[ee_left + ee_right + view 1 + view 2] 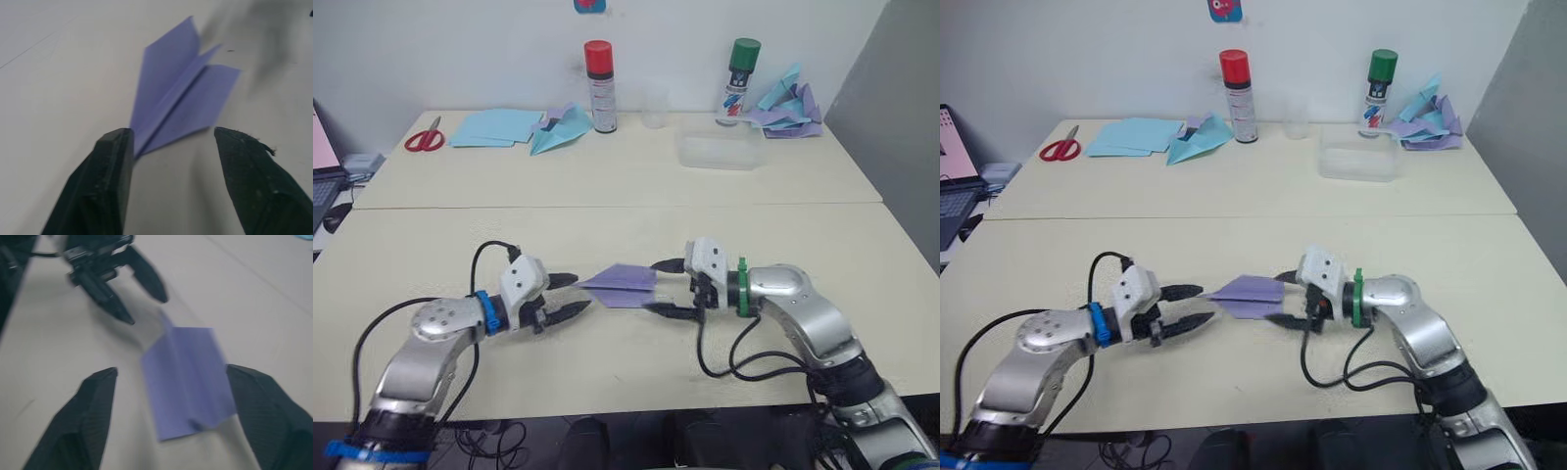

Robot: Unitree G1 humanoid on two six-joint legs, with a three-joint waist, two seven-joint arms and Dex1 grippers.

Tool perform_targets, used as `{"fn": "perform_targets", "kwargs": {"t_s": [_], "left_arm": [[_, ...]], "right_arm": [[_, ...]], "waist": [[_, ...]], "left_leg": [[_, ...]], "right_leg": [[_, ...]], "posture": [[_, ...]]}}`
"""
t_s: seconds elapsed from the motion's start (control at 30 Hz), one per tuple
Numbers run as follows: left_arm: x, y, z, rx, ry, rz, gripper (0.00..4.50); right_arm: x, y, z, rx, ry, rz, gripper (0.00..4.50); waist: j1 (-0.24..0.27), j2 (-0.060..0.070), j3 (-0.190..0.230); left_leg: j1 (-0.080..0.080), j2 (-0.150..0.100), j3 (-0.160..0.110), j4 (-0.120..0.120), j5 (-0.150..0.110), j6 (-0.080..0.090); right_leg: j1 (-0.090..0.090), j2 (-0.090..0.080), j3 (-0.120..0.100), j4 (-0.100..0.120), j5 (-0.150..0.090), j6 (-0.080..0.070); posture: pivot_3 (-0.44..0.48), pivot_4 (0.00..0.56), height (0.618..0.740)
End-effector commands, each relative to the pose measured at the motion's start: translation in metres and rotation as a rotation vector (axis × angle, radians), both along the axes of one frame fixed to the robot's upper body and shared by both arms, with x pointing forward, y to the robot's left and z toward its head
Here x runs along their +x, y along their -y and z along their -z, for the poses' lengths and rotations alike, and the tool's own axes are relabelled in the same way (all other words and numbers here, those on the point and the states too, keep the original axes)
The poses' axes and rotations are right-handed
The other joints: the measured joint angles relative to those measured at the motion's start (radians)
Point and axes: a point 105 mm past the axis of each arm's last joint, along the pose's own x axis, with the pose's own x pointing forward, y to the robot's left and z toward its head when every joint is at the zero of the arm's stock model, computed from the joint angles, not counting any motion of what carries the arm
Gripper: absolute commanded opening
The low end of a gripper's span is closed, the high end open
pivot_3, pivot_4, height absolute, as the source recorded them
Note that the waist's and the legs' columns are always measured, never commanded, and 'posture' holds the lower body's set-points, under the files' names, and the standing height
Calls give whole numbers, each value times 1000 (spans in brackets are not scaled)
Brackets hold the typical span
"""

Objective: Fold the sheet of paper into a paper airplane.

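The sheet of paper is folded into a pale lavender paper airplane (625,286) that lies on the near table between my two grippers. Its pointed nose faces my left gripper (570,296), which is open; in the left wrist view the nose (139,144) ends right beside one fingertip (115,147). The wide tail lies between the fingers of my open right gripper (654,287). In the right wrist view neither finger presses on the airplane (188,382). The central fold stands up slightly.
On the far table are red scissors (425,138), light blue sheets (494,126), a light blue plane (560,128), a red-capped can (600,86), a green-capped can (740,80), a clear container (720,151) and a heap of paper planes (788,108). A laptop (955,166) sits far left.
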Motion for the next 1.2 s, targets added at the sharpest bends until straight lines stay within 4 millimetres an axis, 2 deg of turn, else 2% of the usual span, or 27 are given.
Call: {"fn": "perform_targets", "kwargs": {"t_s": [0.03,0.07,0.13,0.23,0.4,0.63,0.87,1.07,1.2], "left_arm": [[-15,7,-17,-2,91,50,4201],[-21,8,-15,7,97,59,4494],[-29,11,-11,6,107,57,4500],[-32,15,-11,-20,123,29,4500],[-36,16,-11,-39,135,-1,4500],[-31,17,-16,-64,151,-28,4500],[-28,17,-19,-65,165,-40,4500],[-26,20,-28,-86,169,-42,4500],[-24,18,-34,-140,151,-80,4500]], "right_arm": [[-15,-3,1,-15,40,-114,3856],[-15,-4,4,-16,38,-116,3640],[-11,-10,8,-13,54,-101,3198],[-1,-21,7,13,87,-59,2175],[17,-28,3,29,144,14,2175],[43,-36,15,-53,214,79,2175],[51,-47,23,-89,233,66,2175],[60,-58,30,-95,132,104,2175],[66,-57,34,-112,94,115,916]], "waist": [[0,0,1],[0,0,1],[-2,0,2],[-3,0,2],[-2,-1,2],[-1,0,2],[-1,0,2],[-1,0,2],[-1,0,2]], "left_leg": [[0,0,0,0,0,0],[0,0,1,0,0,0],[1,0,1,1,0,0],[1,0,1,1,0,0],[1,-1,1,1,0,0],[1,-1,1,1,0,0],[1,-1,1,1,0,0],[1,-1,1,1,0,0],[0,-1,1,1,0,0]], "right_leg": [[0,0,0,0,0,0],[0,-1,1,0,0,0],[1,-1,1,0,0,0],[1,-2,1,1,0,0],[1,-2,1,0,0,0],[1,-2,1,0,0,0],[0,-2,1,0,0,0],[0,-1,1,1,0,0],[0,-1,1,1,0,0]], "posture": [[0,150,740],[0,150,740],[0,150,740],[0,150,740],[0,150,740],[0,150,740],[0,150,740],[0,150,740],[0,150,740]]}}
